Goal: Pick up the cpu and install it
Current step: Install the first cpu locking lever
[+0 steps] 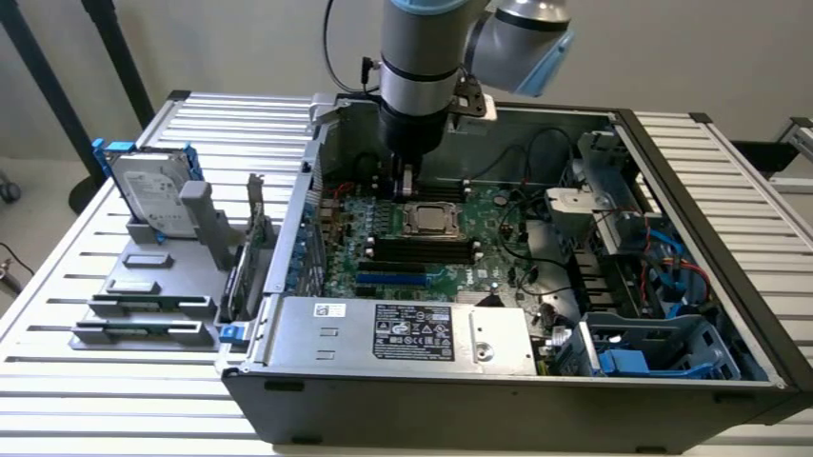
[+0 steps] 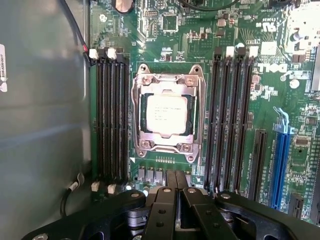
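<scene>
Claw (image 2: 176, 186) shut, empty; cpu (image 2: 167, 113) in socket just beyond.

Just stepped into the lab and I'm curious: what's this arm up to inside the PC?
The arm's claw is shut and empty, hanging inside the open computer case just above the motherboard. The cpu sits in its socket, inside the metal retention frame, between the two banks of memory slots. Outside the case, a hard drive stands in a grey holder.
</scene>
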Controlling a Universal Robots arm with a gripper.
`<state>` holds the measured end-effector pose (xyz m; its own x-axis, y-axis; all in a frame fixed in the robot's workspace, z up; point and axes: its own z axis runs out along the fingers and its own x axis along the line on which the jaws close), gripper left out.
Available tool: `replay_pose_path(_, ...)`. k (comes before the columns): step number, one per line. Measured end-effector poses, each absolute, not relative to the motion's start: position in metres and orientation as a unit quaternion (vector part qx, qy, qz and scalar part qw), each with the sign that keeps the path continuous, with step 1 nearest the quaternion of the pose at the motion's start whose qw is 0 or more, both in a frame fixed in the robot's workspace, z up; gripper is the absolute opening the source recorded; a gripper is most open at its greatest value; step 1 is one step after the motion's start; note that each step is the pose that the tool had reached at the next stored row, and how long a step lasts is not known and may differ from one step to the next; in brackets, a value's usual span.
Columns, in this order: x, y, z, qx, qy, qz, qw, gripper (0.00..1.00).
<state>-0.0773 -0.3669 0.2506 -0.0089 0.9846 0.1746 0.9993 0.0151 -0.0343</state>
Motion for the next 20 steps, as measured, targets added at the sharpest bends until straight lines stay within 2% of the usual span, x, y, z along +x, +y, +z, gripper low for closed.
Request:
replay_pose_path(4, -0.08, -0.365, 0.251, -0.699, -0.711, -0.048, 0.06, 0.11)
replay_pose_path(13, -0.089, -0.36, 0.251, -0.698, -0.715, -0.021, 0.018, 0.11)
replay_pose_path(16, -0.091, -0.357, 0.251, -0.698, -0.716, -0.015, 0.011, 0.11)
replay_pose_path(20, -0.091, -0.357, 0.251, -0.698, -0.716, -0.014, 0.01, 0.11)
